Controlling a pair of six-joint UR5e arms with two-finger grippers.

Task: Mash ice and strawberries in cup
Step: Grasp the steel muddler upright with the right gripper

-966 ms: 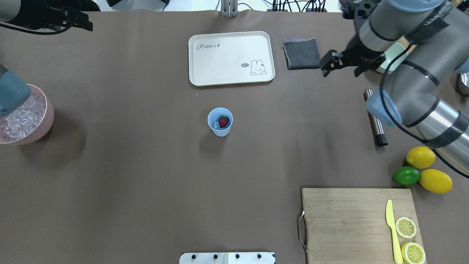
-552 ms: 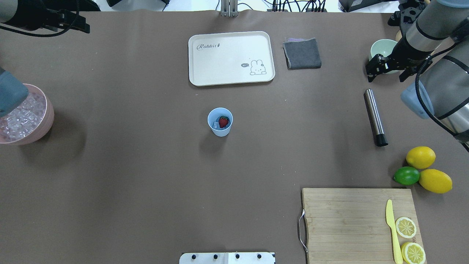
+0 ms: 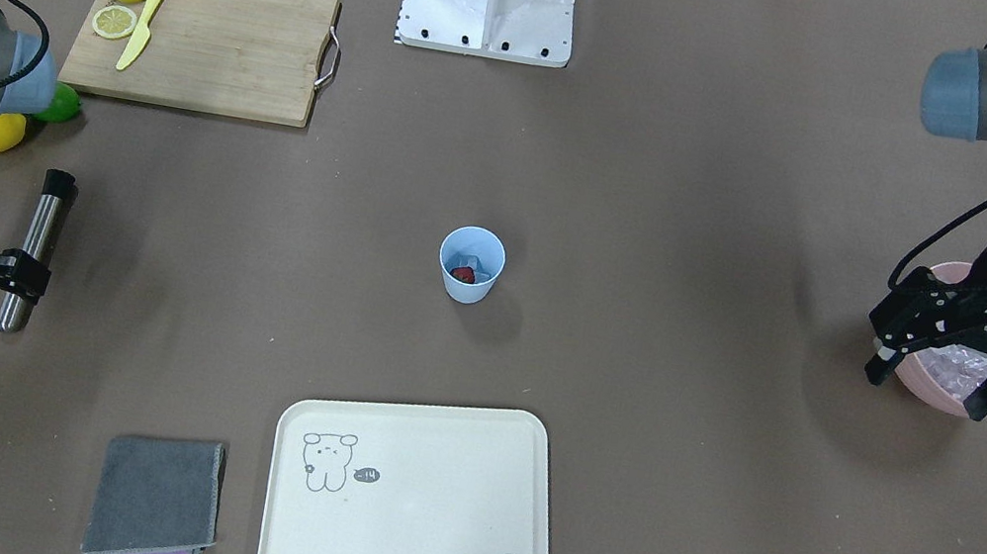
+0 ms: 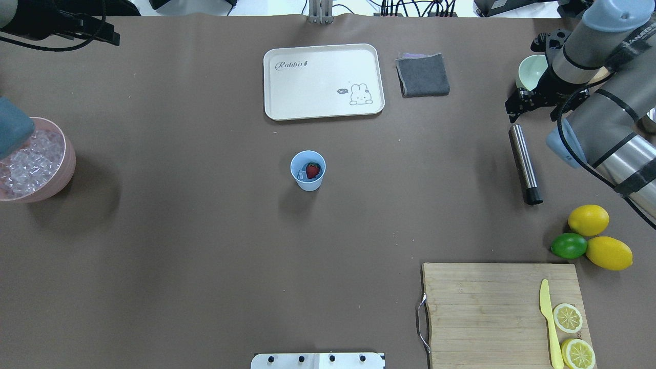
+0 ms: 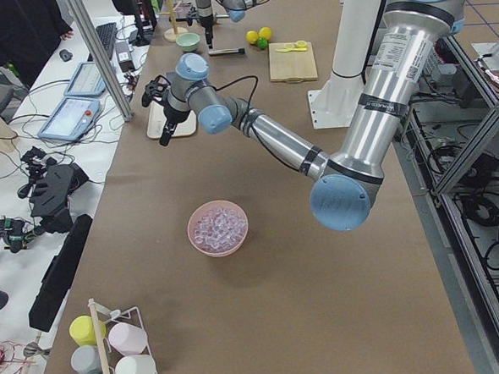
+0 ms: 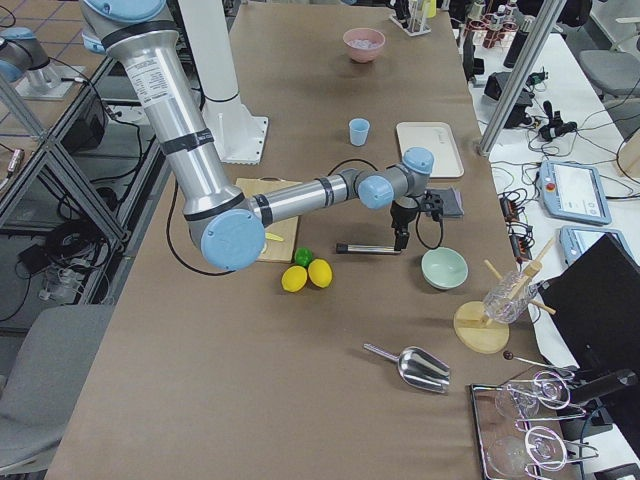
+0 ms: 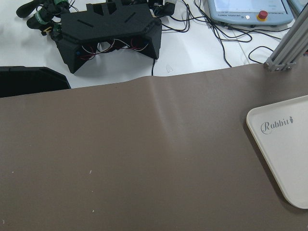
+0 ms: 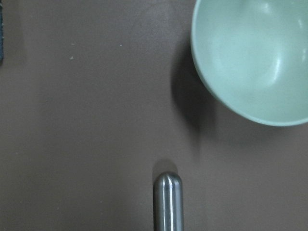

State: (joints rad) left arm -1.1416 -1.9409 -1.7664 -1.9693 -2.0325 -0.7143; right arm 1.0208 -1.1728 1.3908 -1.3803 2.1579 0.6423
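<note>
Your left gripper point(image 3: 928, 392) hangs well above the table's left edge. Its fingers are spread wide and hold nothing. The white lettering on its body is too small to read surely. At that left edge the pink bowl point(image 4: 69, 166) is heaped with ice point(image 4: 28, 161).

The cup point(image 4: 307, 183) stands upright at the table's middle, apart from both arms. In it the strawberry point(image 4: 313, 169) lies against one ice cube point(image 4: 302, 176).

At the middle of the far edge lies the tray point(image 4: 318, 77). It is printed "Rabbit", with a bunny and a small "hi" bubble.

Near the far right corner, your right gripper point(image 4: 533, 105) is spread open over the rounded end of the steel rod point(image 4: 524, 159). The rod lies flat, and you cannot tell whether a finger touches it. The pale green bowl point(image 4: 528, 74) sits just beyond.
</note>
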